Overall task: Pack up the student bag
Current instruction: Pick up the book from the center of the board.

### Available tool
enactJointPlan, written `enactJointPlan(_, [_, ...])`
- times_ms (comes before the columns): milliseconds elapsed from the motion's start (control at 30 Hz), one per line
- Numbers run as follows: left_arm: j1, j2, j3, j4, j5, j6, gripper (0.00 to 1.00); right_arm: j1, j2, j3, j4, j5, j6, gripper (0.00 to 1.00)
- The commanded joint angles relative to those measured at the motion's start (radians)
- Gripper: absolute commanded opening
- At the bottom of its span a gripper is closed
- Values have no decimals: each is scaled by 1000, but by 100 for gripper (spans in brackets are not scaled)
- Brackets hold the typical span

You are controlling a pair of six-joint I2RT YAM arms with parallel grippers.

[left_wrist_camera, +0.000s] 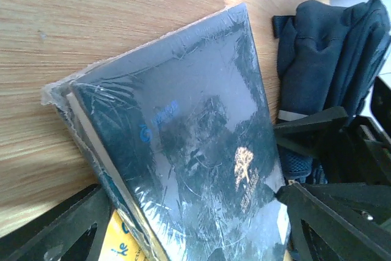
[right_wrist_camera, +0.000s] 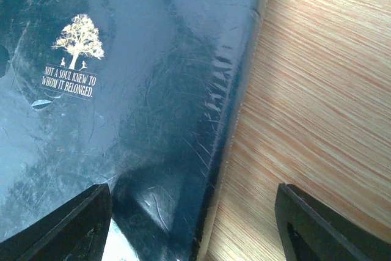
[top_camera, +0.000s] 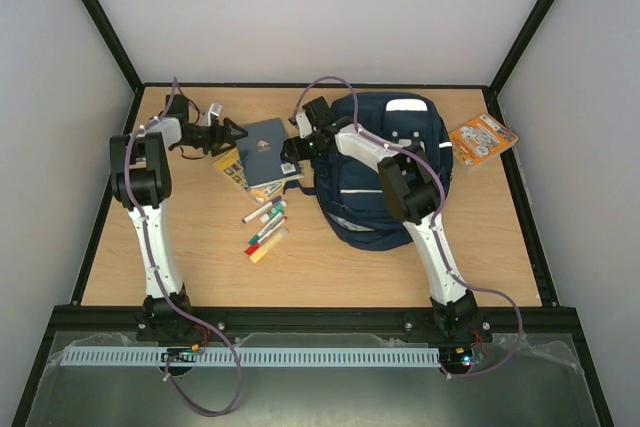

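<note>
The backpack [top_camera: 390,117] lies flat on the far right half of the table [top_camera: 200,267], just right of the stack of books. It is navy blue, with a light grey patch near its top edge, pale stripes lower down and dark straps trailing at its left side. The right arm crosses over it, hiding a strip of its middle and lower right. The left wrist view shows only a crumpled navy corner of it, cut off at the right edge of that view.

The left gripper [left_wrist_camera: 192,200] stands wide, one finger on each side of the near corner of a dark blue notebook [left_wrist_camera: 195,151] wrapped in clear film; whether either finger touches it cannot be told. The right gripper [right_wrist_camera: 192,191] is also spread wide, one finger over the cover and the other over bare wood, straddling the notebook's edge.

A yellow book [top_camera: 233,169] shows beneath the notebook, mostly covered. The markers [top_camera: 265,232] in front of the stack and the orange packet [top_camera: 482,139] to the right of the backpack are too small to read.
</note>
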Motion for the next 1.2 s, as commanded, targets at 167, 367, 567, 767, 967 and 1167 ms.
enactJointPlan(167, [-12, 128, -23, 31, 87, -135, 75, -1, 113, -37, -144, -23, -50, 73])
enactJointPlan(367, [-15, 140, -26, 101, 161, -225, 72, -1, 117, -37, -144, -47, -70, 72])
enactJointPlan(567, [-41, 143, -14, 61, -55, -238, 93, -1, 124, -29, -147, -89, -86, 72])
enactJointPlan(767, [-67, 164, -52, 164, 75, -344, 88, -1, 127, 19, -155, -261, -142, 72])
enactJointPlan(967, [-68, 188, -15, 213, 154, -389, 75, -2, 129, 61, -158, -250, -178, 72])
enactJointPlan(1167, [-62, 170, -9, 223, 178, -399, 59, -1, 127, 53, -170, -240, -182, 72])
